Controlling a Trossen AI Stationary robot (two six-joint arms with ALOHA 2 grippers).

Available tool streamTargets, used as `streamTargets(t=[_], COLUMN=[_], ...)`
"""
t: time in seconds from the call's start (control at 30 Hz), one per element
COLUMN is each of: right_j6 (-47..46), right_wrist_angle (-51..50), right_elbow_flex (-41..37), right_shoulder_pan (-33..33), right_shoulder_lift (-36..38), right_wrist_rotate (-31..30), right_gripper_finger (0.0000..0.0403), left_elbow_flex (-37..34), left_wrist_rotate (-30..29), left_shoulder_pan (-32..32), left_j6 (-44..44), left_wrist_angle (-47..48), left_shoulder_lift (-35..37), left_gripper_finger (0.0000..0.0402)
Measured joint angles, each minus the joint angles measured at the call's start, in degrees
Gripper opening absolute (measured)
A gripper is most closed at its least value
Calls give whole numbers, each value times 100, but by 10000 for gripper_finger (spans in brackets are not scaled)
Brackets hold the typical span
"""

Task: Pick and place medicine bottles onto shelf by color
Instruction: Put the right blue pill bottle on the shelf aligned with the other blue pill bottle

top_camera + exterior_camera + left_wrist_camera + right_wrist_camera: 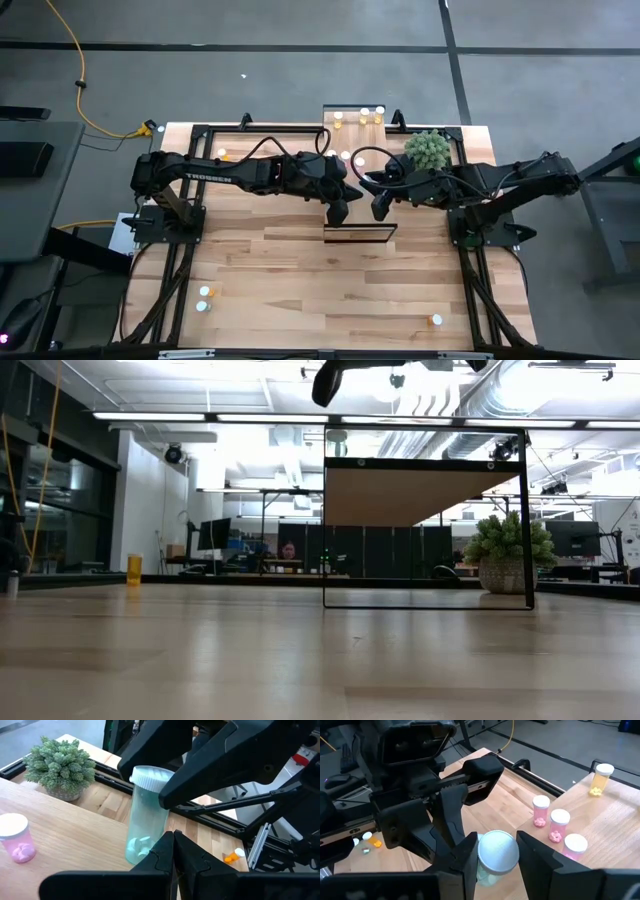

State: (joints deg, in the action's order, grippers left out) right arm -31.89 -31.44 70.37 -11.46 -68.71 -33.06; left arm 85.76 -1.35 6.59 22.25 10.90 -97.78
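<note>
Blue-green bottle [145, 815] is pinched near its cap by the right gripper [496, 851] over the shelf [345, 120], probably heading beside others, while left gripper [173, 851] sits closed.

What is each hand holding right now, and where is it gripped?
The right hand grips a pale blue-green bottle by its white cap. The left hand is shut on nothing.

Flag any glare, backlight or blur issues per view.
Low view: bright ceiling lights wash out the top, the shelf reads backlit, near tabletop is soft. High view: even light, bottles tiny. Left wrist view: blue-green bottle sharp, own fingers a dark blur. Right wrist view: white cap crisp, pink bottles clear, no glare.
</note>
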Motion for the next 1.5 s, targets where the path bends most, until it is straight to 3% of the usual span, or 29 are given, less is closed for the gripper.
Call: streamTargets(t=[0.23, 0.37, 0.57, 0.7, 0.93, 1.07, 1.27, 1.5], right_j6=[202, 242, 237, 240, 243, 199, 266, 349], right_wrist_angle=[-4, -130, -382, -561, -790, -666, 298, 431], right_elbow_flex=[0, 2, 2, 4, -109, -555, -1078, -1209], right_shoulder_pan=[-2, -2, -20, -20, -86, -190, -183, -166], right_shoulder_lift=[45, 183, 350, 346, 288, 280, 282, 282], right_wrist_rotate=[7, 62, 74, 96, 64, 49, 124, 153], right_gripper_finger=[108, 108, 108, 108, 108, 108, 108, 108], left_elbow_flex=[-4, -2, -33, -571, -2860, -3649, -3825, -3825], left_wrist_rotate=[348, 522, 336, -13, -211, -212, -282, -192], left_shoulder_pan=[33, 179, 372, 368, 313, 313, 321, 313], left_j6=[-343, -621, -1209, -1348, -948, -1035, -1334, -1481], left_wrist_angle=[12, 358, 992, 355, -2534, -3271, -3345, -3293], left_shoulder_lift=[55, 467, 1151, 1710, 2858, 3380, 3728, 3742], left_gripper_finger=[0, 0, 0, 0, 0, 0, 0, 0])
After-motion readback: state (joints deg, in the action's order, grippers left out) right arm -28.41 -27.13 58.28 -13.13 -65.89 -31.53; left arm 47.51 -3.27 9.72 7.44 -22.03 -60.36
